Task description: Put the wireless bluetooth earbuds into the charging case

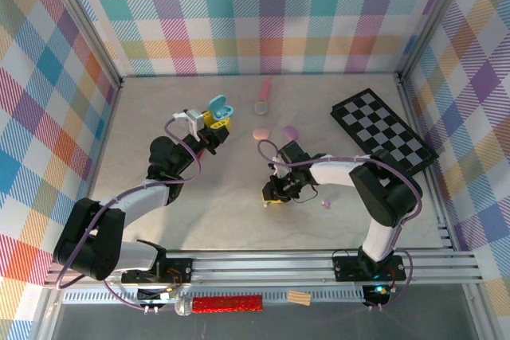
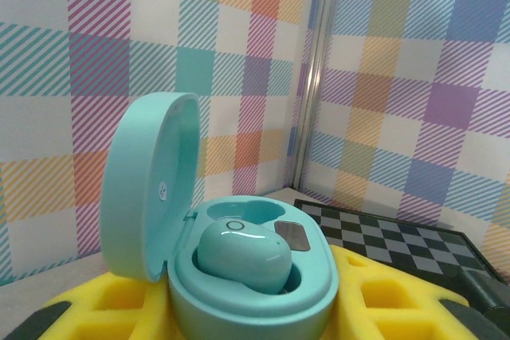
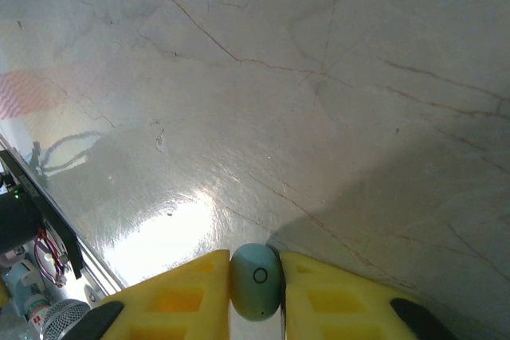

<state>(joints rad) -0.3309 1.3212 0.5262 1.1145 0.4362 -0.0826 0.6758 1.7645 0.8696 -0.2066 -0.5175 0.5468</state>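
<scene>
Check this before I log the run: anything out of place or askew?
A tiny purple earbud lies loose on the table beside the right arm. The mint earbud in the open mint case seems to sit proud, perhaps not fully seated.

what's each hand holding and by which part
Left hand grips the open charging case by its lower half, with a seated earbud inside. Right hand pinches a loose earbud by its sides.
</scene>
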